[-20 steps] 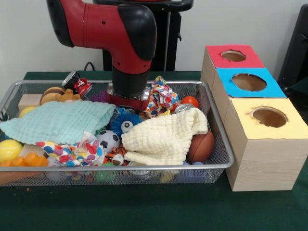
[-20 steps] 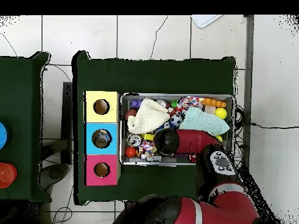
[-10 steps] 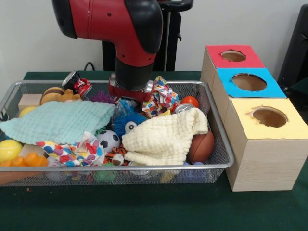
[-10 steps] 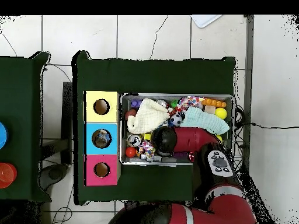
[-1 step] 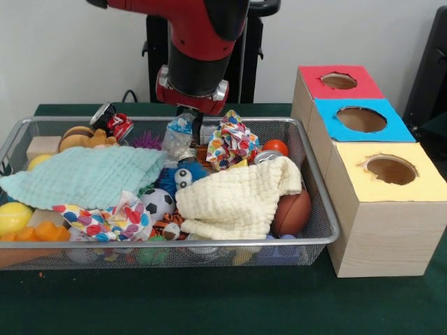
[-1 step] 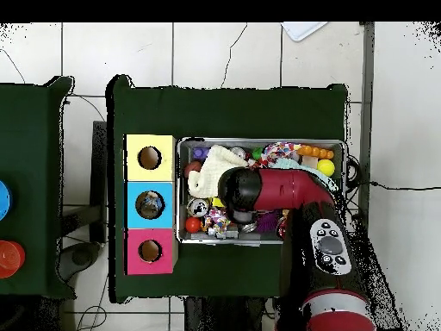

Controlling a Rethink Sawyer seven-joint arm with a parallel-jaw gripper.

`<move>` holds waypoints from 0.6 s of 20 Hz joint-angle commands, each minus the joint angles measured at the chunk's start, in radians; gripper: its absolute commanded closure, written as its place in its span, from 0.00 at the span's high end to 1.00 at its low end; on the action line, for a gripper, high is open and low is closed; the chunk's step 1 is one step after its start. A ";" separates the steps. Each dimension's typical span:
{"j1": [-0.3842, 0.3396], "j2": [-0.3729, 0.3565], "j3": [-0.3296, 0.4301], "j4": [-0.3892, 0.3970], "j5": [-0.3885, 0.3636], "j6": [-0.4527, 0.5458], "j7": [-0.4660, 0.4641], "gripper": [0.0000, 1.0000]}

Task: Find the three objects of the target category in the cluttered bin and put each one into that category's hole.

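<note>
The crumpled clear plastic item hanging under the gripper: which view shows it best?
The front view: the crumpled clear plastic item hangs below the gripper, above the wire mesh bin. In the overhead view the red arm hides it.

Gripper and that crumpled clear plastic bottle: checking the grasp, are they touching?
Touching. Front view shows the gripper pinching the bottle's top, which hangs above the bin.
</note>
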 commanded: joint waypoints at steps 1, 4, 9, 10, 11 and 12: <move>-0.012 -0.020 0.097 -0.097 0.040 0.044 -0.026 0.00; 0.013 -0.030 0.095 -0.125 0.056 0.094 -0.003 0.00; 0.073 -0.041 0.078 -0.181 0.085 0.175 0.063 0.00; 0.092 -0.039 0.070 -0.199 0.089 0.191 0.085 0.00; 0.110 -0.035 0.064 -0.222 0.093 0.213 0.104 0.00; 0.129 -0.031 0.057 -0.245 0.097 0.236 0.123 0.00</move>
